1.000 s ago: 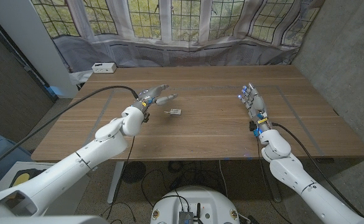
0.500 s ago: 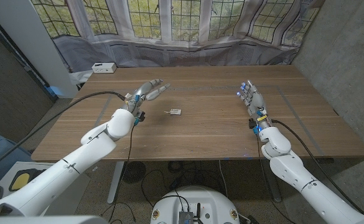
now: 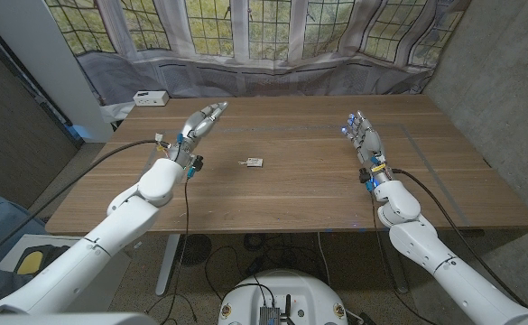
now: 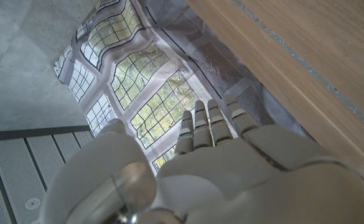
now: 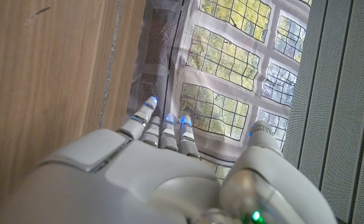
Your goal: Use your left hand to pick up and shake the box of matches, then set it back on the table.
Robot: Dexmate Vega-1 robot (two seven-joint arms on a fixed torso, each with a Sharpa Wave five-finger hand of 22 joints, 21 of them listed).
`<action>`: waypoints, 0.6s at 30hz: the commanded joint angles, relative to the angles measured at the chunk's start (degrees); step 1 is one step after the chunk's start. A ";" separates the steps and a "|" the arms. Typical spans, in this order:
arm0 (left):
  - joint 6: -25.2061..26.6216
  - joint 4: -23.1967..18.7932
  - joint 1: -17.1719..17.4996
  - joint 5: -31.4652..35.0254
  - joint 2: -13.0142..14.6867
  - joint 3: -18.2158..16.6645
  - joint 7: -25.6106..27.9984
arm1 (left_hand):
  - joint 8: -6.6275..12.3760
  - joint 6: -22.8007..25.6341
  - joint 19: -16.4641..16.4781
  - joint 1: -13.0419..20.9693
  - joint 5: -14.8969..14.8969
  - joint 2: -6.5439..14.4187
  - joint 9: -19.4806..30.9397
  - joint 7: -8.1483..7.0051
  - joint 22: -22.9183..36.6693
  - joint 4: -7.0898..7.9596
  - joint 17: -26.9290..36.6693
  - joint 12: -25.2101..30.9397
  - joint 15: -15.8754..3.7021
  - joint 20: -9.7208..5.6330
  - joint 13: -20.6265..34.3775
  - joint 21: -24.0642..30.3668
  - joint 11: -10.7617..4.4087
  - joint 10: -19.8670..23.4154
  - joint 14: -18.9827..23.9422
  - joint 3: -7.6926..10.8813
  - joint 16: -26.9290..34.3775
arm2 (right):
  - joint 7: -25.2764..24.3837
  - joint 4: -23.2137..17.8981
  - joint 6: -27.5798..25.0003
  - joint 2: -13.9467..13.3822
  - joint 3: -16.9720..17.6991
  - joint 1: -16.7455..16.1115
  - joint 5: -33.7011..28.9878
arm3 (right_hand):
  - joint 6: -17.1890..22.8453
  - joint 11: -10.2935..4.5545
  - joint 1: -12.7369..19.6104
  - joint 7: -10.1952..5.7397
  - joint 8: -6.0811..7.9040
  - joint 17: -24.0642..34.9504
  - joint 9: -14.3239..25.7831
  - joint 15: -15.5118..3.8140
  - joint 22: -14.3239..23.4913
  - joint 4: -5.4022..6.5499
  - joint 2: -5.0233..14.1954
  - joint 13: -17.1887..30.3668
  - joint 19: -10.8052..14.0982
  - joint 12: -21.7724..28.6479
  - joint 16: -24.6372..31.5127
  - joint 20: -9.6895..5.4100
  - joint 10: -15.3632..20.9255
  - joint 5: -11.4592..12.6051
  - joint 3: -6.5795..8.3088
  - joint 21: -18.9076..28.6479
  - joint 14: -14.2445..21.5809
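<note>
Head view: box of matches (image 3: 254,162) lying mid-table (image 3: 300,194), right of left hand (image 3: 198,125), apart from it. Left fingers straight, together, holding nothing; right hand (image 3: 365,143) likewise empty, fingers extended. Likely light, stiff card, crushable; best pinched across long sides.
Left wrist view: left hand (image 4: 244,168), fingers (image 4: 210,124) extended, empty.
Right wrist view: right hand (image 5: 138,174) open, empty.

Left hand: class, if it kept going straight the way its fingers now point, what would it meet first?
Probably nothing on the table. The left hand points toward the far edge and window curtain; the matchbox lies off to its side, though depth is unclear.
</note>
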 commanded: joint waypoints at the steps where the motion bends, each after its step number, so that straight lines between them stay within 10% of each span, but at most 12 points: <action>1: -7.08 4.44 0.41 -8.78 -2.26 -1.69 -2.19 | -0.28 -0.80 -0.80 -0.66 0.22 -0.30 0.14 0.13 0.09 0.04 0.11 -0.24 0.02 -0.13 0.03 -0.26 -0.17 -0.65 -0.96 -0.47 -0.10 | 5.05 3.67 1.05 0.05 -0.85 2.85 1.49 | -0.06 -0.09 0.22 0.25 0.01 0.14 0.09 0.24 0.14 -0.15 -0.28 0.16 -0.50 -0.19 -0.31 -0.12 -0.52 0.11 0.00 -0.23 -0.89; 18: -11.42 10.11 1.34 -15.39 -5.00 -2.57 -3.70 | -0.45 -2.56 -2.35 -2.60 0.59 -1.33 0.09 0.35 0.05 0.05 0.06 -0.57 -0.13 -2.53 -0.51 -0.45 -0.65 -3.36 -3.20 -1.74 -0.19 | 4.10 3.42 -1.45 -0.01 -1.51 2.85 1.65 | -0.48 0.02 -0.44 0.15 -0.02 0.19 0.04 0.33 0.15 0.13 -0.63 0.09 -0.84 -0.15 -0.23 0.14 -0.62 0.09 -0.39 -0.31 -0.92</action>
